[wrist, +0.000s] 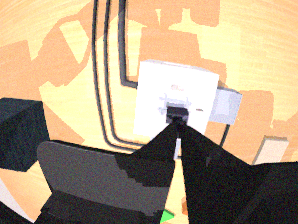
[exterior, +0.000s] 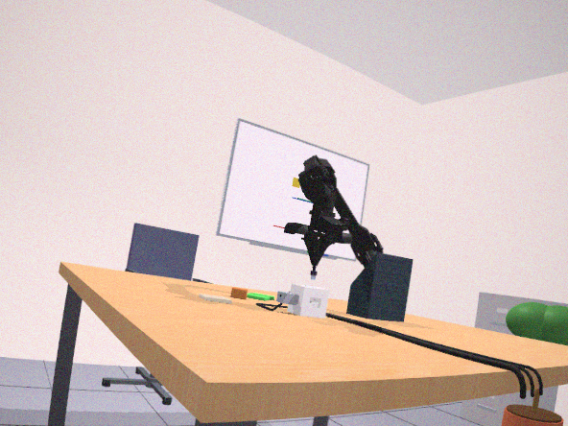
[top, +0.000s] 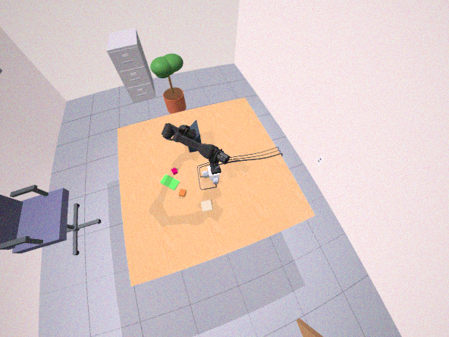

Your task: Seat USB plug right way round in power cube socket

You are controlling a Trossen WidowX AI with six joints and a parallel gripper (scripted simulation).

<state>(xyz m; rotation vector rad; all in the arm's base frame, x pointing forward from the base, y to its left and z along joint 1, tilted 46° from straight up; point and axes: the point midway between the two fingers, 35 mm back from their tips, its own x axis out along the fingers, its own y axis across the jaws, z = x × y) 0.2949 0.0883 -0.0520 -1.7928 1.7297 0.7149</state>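
Wood-grain table [exterior: 269, 379] takes up most of the shot, with the black arm [top: 197, 146] reaching out from its dark base [exterior: 381, 288] near the far edge. Next down in size, the white power cube [exterior: 309, 299] sits around the middle of the worktop, three black cables [exterior: 432, 347] running from it off the right edge. Tiny bit: the gripper [exterior: 313, 270] points straight down, pinched nearly closed on the USB plug [wrist: 177, 115], which is still stuck partway in the socket on the cube's top.
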